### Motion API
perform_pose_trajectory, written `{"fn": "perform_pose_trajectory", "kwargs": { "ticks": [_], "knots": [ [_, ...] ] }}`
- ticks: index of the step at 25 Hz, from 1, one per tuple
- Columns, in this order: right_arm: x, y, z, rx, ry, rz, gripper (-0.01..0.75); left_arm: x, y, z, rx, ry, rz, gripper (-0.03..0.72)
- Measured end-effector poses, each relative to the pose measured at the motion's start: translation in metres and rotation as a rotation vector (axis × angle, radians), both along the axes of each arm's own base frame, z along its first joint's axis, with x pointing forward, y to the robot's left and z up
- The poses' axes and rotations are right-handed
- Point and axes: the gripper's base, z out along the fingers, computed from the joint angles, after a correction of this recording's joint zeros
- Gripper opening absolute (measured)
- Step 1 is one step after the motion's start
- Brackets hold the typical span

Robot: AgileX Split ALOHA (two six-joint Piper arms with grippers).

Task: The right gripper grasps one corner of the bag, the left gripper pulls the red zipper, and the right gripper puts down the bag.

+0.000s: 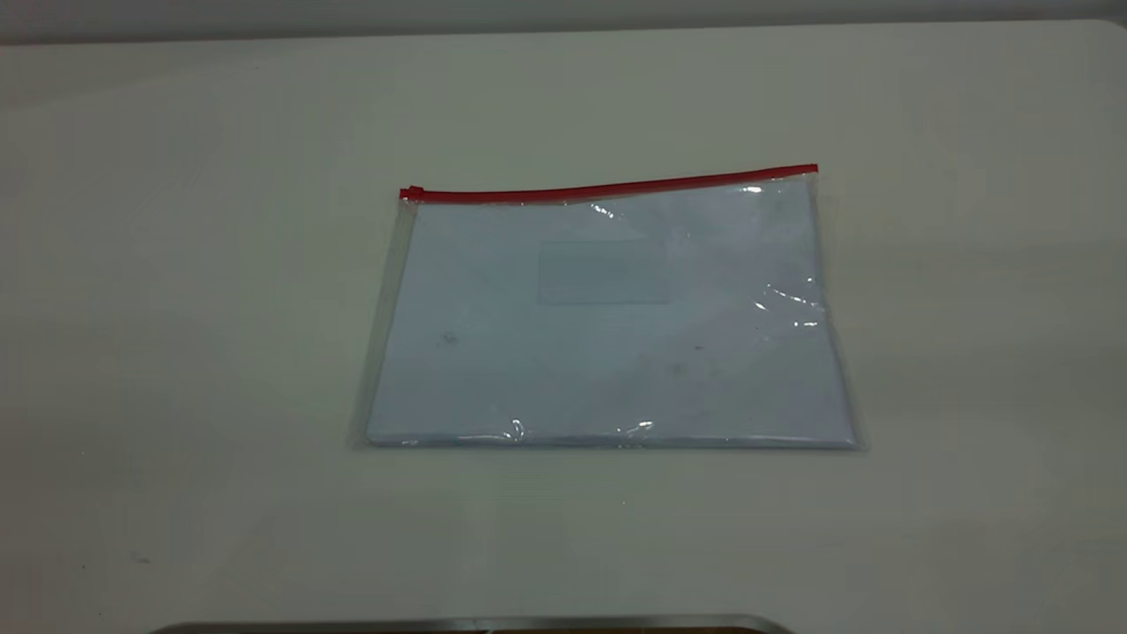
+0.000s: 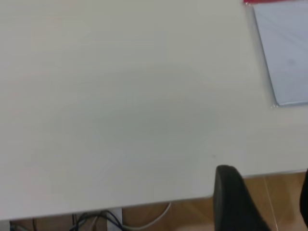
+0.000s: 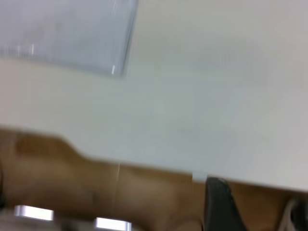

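The bag (image 1: 607,326) lies flat in the middle of the white table, with white paper inside and a faint label patch. The red zipper (image 1: 607,187) runs along its far long edge, with the slider tab (image 1: 412,193) at the left end. The corner of the bag (image 1: 812,172) at the strip's right end curls up a little. Neither gripper shows in the exterior view. My left gripper (image 2: 267,175) is open and empty by the table's edge, far from the bag (image 2: 288,53). My right gripper (image 3: 257,192) is open and empty by the table's edge, away from the bag (image 3: 62,29).
The white table (image 1: 176,352) surrounds the bag on all sides. A dark metal-edged object (image 1: 475,625) sits at the near edge in the exterior view. Cables (image 2: 101,219) hang below the table's edge over a wooden floor (image 3: 57,168).
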Motion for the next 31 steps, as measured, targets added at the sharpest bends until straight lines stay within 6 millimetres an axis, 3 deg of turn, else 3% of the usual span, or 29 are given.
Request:
{"fn": "perform_pose_trajectory", "kwargs": {
  "ticks": [8,31],
  "knots": [
    [-0.054,-0.006,0.006,0.029,-0.346,-0.066,0.453,-0.006,0.000,-0.001,0.002,-0.040,-0.001,0.399],
    [-0.056,-0.006,0.005,0.032,-0.338,-0.069,0.453,-0.007,-0.001,-0.001,-0.001,-0.039,-0.004,0.399]
  ]
}}
